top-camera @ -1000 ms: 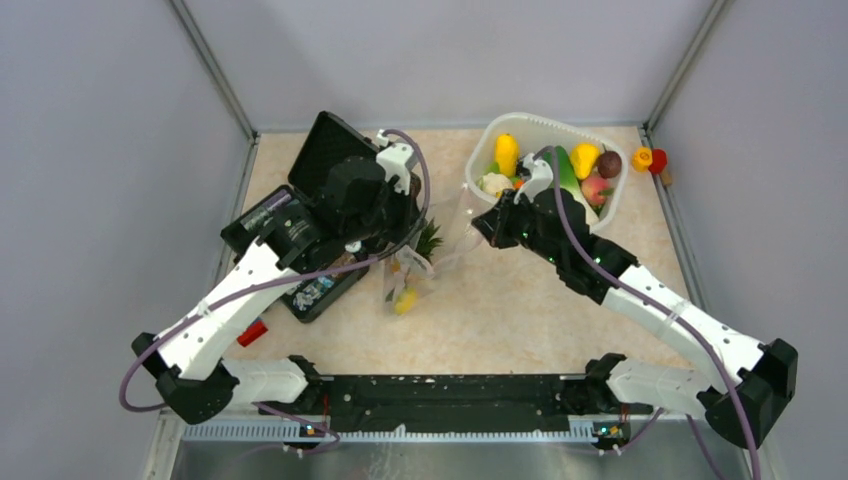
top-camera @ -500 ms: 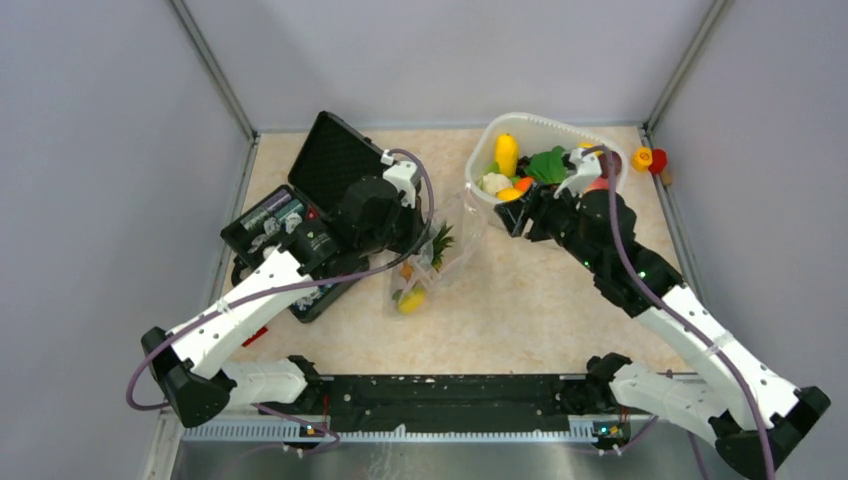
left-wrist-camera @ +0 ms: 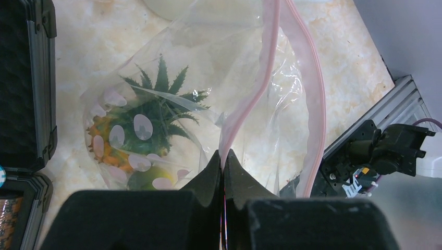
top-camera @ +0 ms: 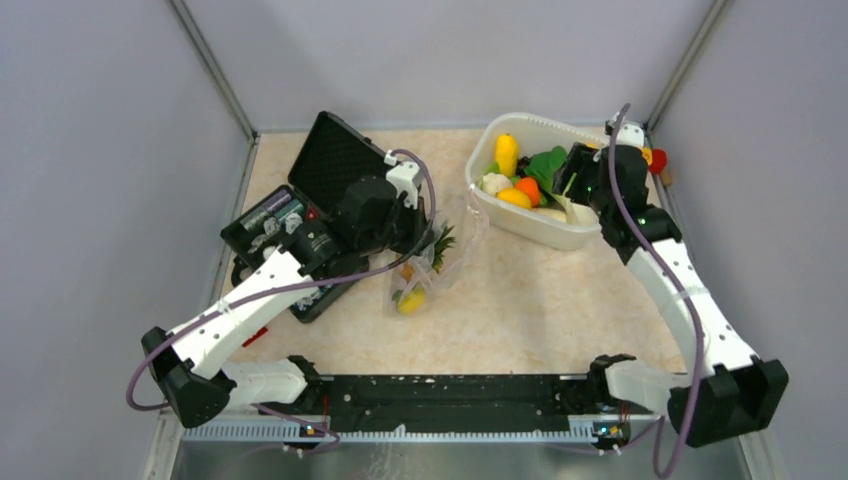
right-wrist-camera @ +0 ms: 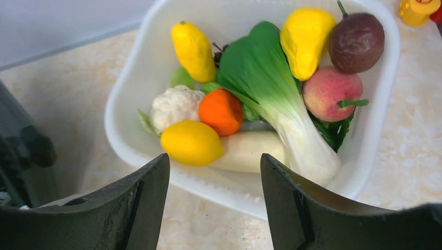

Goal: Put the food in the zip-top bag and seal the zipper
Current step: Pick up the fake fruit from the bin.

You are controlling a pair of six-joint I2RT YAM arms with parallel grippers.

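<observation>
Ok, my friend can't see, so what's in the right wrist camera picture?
A white tub holds toy food: a leafy green stalk, cauliflower, an orange, a peach, a dark plum and yellow fruits. The right arm's two dark fingers stand open and empty at the bottom edge, just in front of the tub.

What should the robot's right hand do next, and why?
Probably lower the right hand onto the fruit at the far right end of the tub and close on it. That hand hangs open and empty by the tub, where most food sits. The left hand pinches the pink strip of the bag, which already has a pineapple inside.
</observation>
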